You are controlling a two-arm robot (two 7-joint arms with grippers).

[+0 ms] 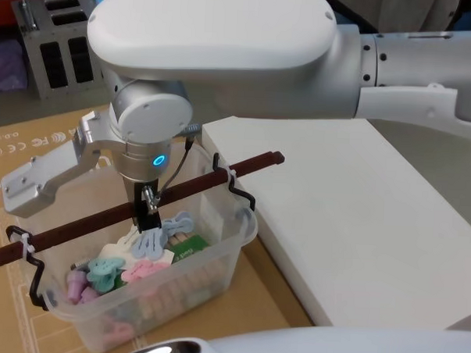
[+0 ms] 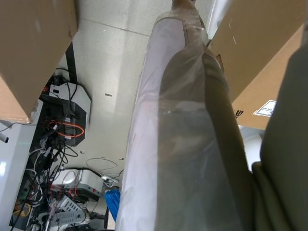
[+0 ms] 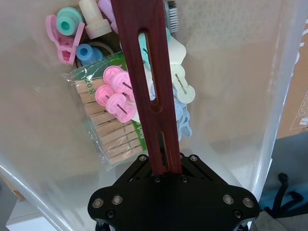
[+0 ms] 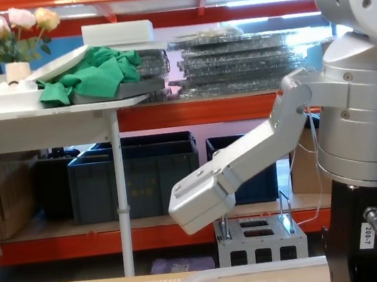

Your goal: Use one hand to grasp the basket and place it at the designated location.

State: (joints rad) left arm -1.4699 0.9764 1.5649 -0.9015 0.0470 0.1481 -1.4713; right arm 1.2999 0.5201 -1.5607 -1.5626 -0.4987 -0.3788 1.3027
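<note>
The large translucent whitish plastic basket sits over a brown cardboard sheet, just beside the near left edge of a thick white foam slab. I cannot tell whether its base touches the sheet. Its dark red-brown bar handle stands raised above the rim on black wire pivots, one end reaching over the slab's left edge.

The right gripper comes straight down left of the slab. Its black fingers are closed tightly on the middle of the bar handle, with nothing else between them.

Inside the basket lies a clear packet of wooden clothes pegs with round pink plastic clips on top of it. Beside these are pale blue clips, cream clips, a teal clip and a pink-and-teal peg.

A small grey metal box stands well beyond the slab's far left corner.

The left arm's wrist camera looks down along a plastic-wrapped post towards the floor.
</note>
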